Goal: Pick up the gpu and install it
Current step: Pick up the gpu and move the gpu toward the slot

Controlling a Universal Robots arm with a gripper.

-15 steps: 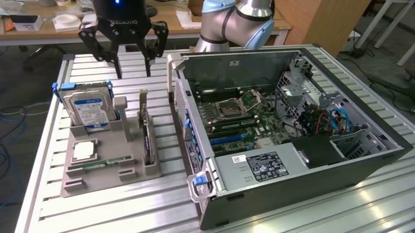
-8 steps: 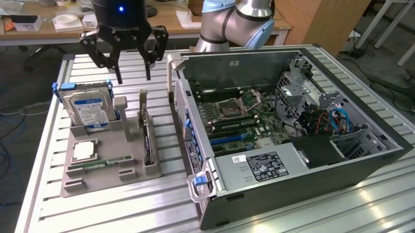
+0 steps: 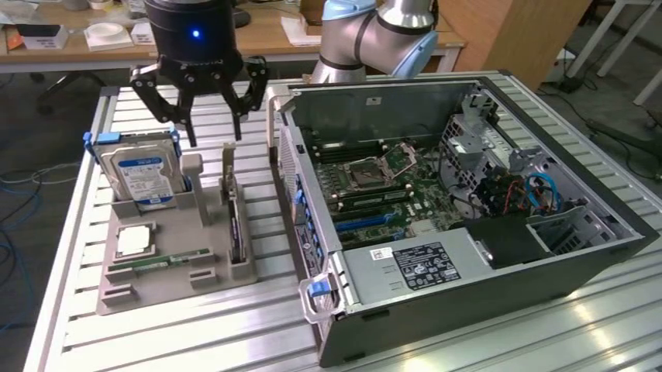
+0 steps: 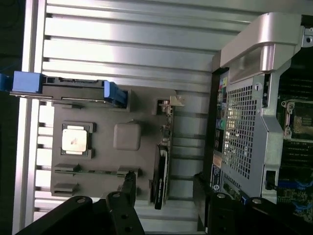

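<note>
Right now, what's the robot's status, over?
Gripper open, empty, above the tray. Graphics card upright in it, untouched. Hard drive stands alongside; nothing covers the card.

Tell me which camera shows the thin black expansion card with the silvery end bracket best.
The wrist view: it looks down on the gpu, showing its whole top edge, silvery bracket to far end, upright in the grey tray. The exterior view sees it nearly end-on, a thin dark sliver below its upright bracket.

Bright light, glare on table [image 3: 594, 314]
</note>
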